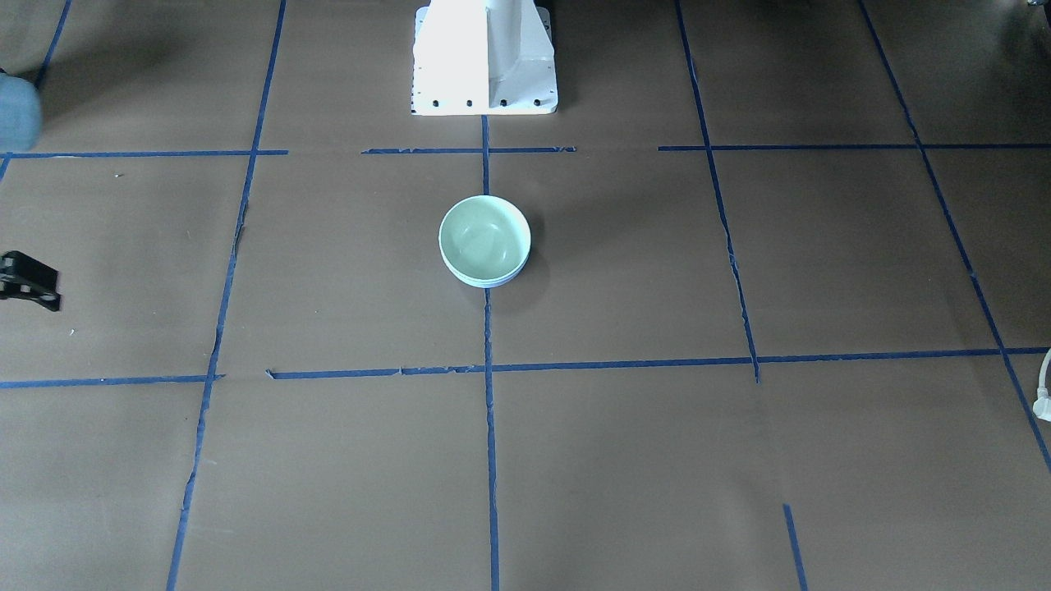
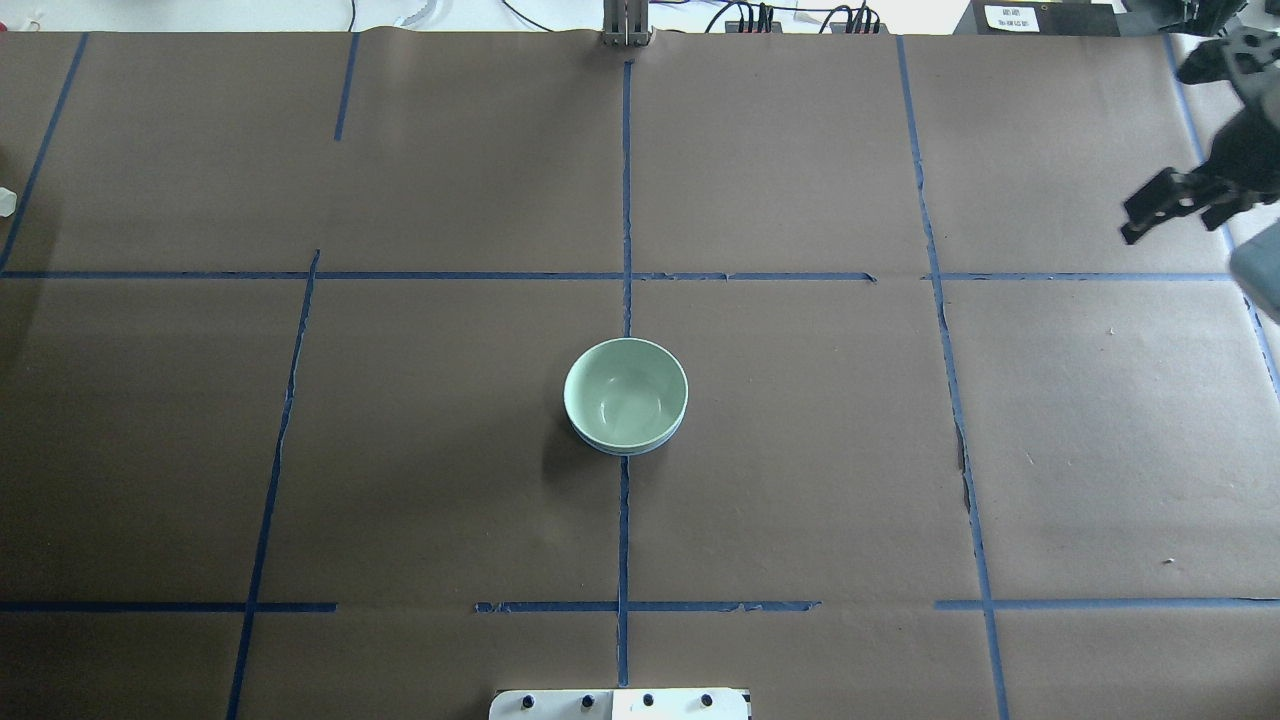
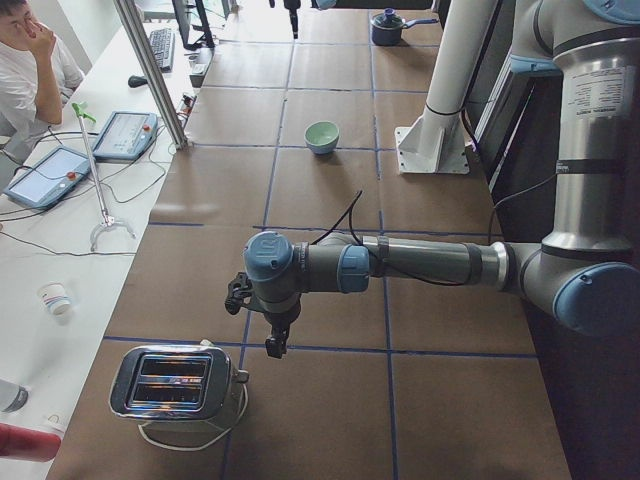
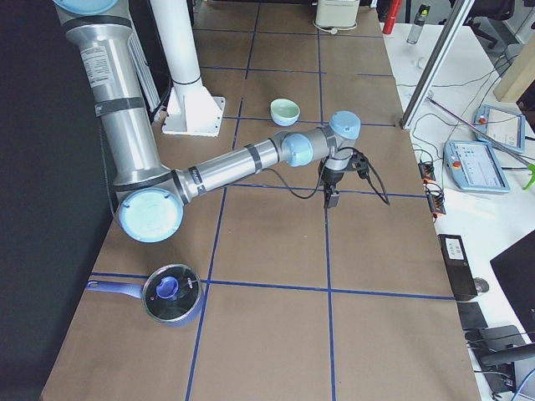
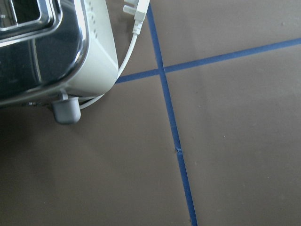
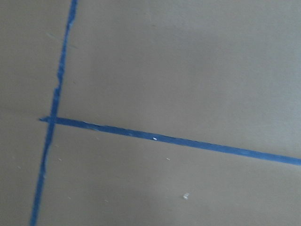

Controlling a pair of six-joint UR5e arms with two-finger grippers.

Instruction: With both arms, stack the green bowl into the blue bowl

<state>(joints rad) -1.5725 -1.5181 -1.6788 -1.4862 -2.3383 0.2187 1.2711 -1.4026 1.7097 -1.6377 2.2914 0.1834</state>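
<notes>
Green bowl sits inside the blue bowl in the middle of the table. Only a thin blue edge peeks out under it. Both bowls open straight up. They are round, so no side is longer.

The bowl looks hard, smooth and light. It may slip, and it may crack if dropped. The rim looks like the best place to pinch it.

The right gripper and left gripper are far off. I see nothing in them. I cannot tell how wide they are.
</notes>
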